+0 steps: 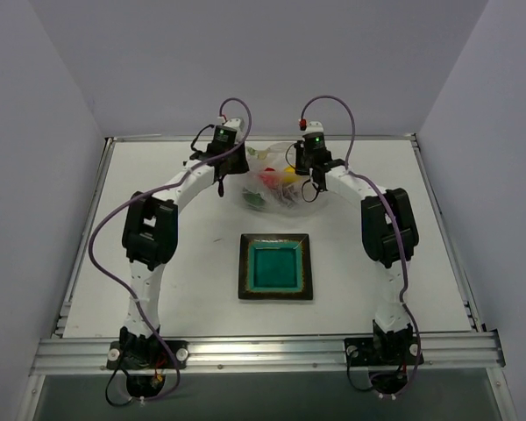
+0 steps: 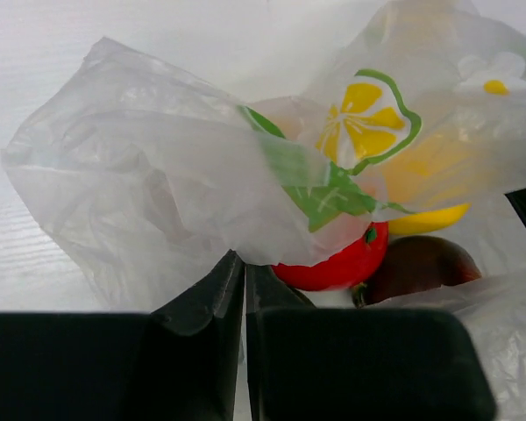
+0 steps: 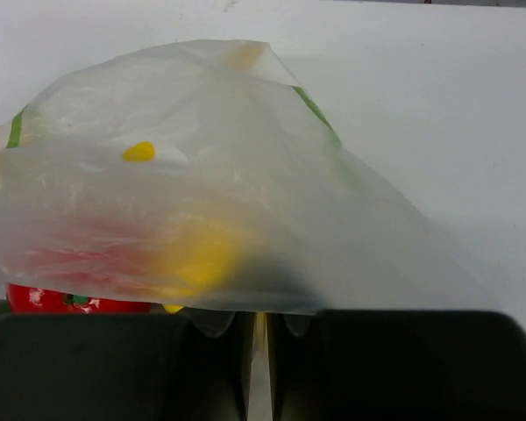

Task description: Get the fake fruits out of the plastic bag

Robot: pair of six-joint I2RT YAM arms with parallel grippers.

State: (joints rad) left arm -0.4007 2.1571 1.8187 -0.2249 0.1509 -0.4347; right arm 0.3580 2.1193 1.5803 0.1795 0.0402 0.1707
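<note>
**Both grippers pinch the bag, fruits inside**

The plastic bag (image 1: pixel 276 175) lies at the far middle of the table (image 1: pixel 193 289), beyond the square teal plate (image 1: pixel 245 267), with an arm on each side. The left gripper (image 2: pixel 245 270) has its jaws drawn almost together on a fold of the film. The right gripper (image 3: pixel 261 323) is equally narrow, with film draped over it and running into the slit. Inside sit the bright red fruit (image 2: pixel 342 263), the dark red fruit (image 2: pixel 421 263) and the yellow fruit (image 2: pixel 425 219). The green fruit (image 1: pixel 254 200) shows through the near-left corner.
</note>
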